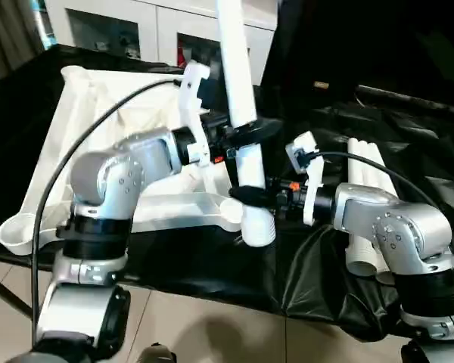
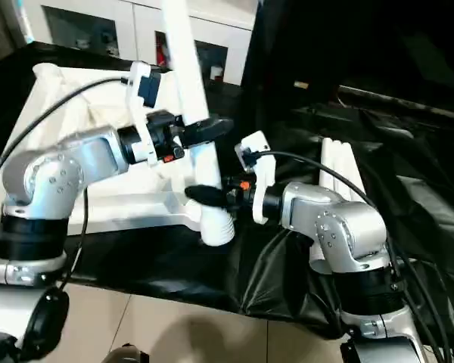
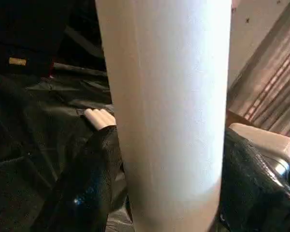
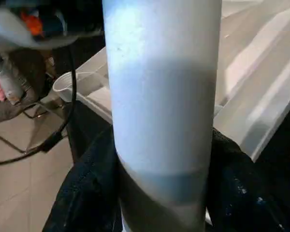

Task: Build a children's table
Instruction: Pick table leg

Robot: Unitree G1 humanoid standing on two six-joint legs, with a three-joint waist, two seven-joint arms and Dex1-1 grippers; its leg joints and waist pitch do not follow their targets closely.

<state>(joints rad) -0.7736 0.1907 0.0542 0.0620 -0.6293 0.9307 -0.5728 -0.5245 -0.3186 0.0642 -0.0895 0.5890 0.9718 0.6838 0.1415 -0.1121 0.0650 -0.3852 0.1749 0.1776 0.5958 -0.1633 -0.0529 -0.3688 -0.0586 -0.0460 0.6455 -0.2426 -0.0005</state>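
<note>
One white leg (image 1: 238, 83) is held near-upright at the near corner of the inverted table top (image 1: 98, 136), its lower end at the corner socket (image 1: 257, 227). Left claw (image 1: 246, 134) is clamped around it higher up, right claw (image 1: 250, 195) lower down; fingers (image 3: 94, 183) are seen on both sides. Spare legs (image 1: 367, 197) are lying at 3 o'clock on the black-covered counter (image 1: 212, 265). No readable writing.

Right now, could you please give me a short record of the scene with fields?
held part: table leg, upright
left gripper: jaws around the leg, higher up
right gripper: jaws around the leg, lower down
leg's lower end: at the table top's near corner socket
spare legs: lying on black sheet, robot's right
</note>
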